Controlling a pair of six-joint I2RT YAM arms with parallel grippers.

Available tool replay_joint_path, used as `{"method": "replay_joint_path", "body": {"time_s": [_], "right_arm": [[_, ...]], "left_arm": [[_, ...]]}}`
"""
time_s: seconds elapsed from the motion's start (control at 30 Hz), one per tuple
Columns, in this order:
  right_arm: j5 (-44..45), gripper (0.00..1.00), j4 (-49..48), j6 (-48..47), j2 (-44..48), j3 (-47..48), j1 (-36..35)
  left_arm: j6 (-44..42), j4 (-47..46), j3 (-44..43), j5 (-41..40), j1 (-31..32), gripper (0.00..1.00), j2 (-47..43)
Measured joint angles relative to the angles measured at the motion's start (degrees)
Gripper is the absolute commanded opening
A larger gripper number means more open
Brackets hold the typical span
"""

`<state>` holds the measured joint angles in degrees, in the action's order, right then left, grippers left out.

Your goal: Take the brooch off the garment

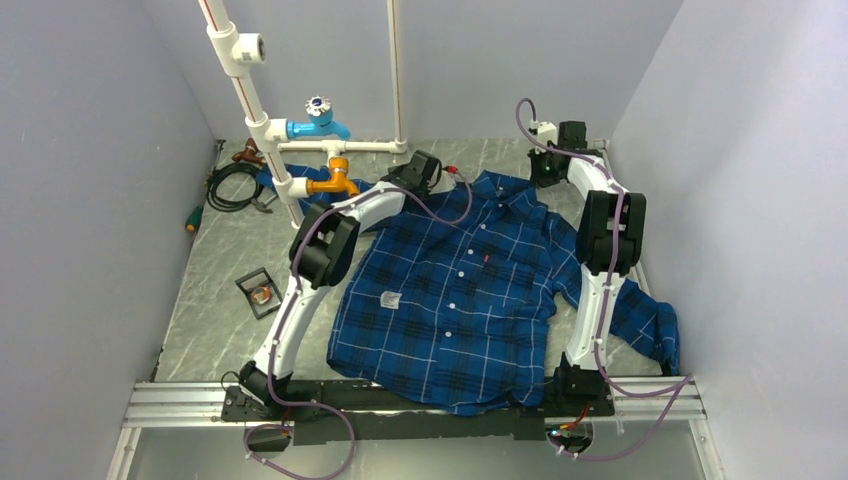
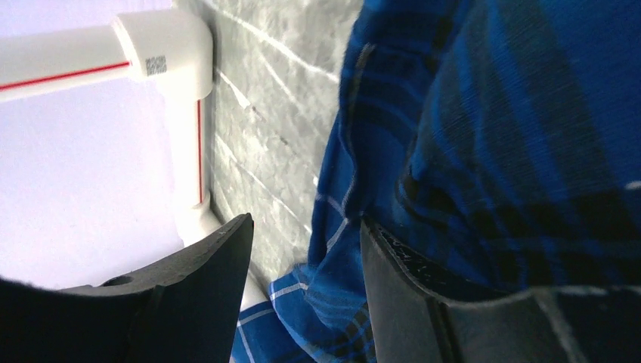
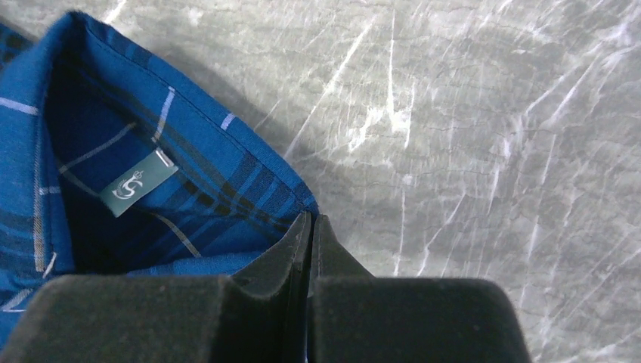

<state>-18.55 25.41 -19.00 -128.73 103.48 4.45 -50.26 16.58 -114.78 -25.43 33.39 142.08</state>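
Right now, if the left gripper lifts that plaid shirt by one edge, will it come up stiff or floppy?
Probably floppy: the shirt lies in soft folds, and cloth bunches inside the open left gripper. It would likely drape and drag rather than lift whole, since it spreads across much of the table.

Even, bright overhead light; soft shadows; close wrist views mostly sharp

I see the blue plaid shirt (image 1: 460, 300) spread flat, collar at the far end. The bronze brooch (image 1: 264, 294) lies apart, left of it.
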Motion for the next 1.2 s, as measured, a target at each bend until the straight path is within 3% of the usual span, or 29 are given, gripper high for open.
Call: {"method": "replay_joint_path", "body": {"time_s": [0.2, 0.47, 0.7, 0.93, 1.2], "right_arm": [[-0.02, 0.11, 0.20, 1.03, -1.27, 0.96, -0.31], [-0.76, 0.51, 0.11, 2.12, -1.22, 1.57, -0.66], [-2.93, 0.72, 1.95, 2.49, 2.49, 1.46, -0.57], [-6.78, 0.73, 9.99, -0.92, 11.52, 1.46, 2.27], [-7.67, 0.59, 23.82, -10.99, 20.76, -7.54, 12.39]], "left_arm": [[-0.46, -1.42, 0.13, -1.92, -2.03, 0.65, 0.22], [-0.46, -3.82, 4.02, -1.81, -1.97, 0.72, -2.49], [-0.35, -3.91, 5.53, -1.46, 0.61, 0.77, -7.87], [1.88, -2.56, 5.53, 1.68, 4.28, 0.77, -13.14], [9.88, 4.85, 9.64, 12.22, 6.97, 0.73, -20.11]]}}
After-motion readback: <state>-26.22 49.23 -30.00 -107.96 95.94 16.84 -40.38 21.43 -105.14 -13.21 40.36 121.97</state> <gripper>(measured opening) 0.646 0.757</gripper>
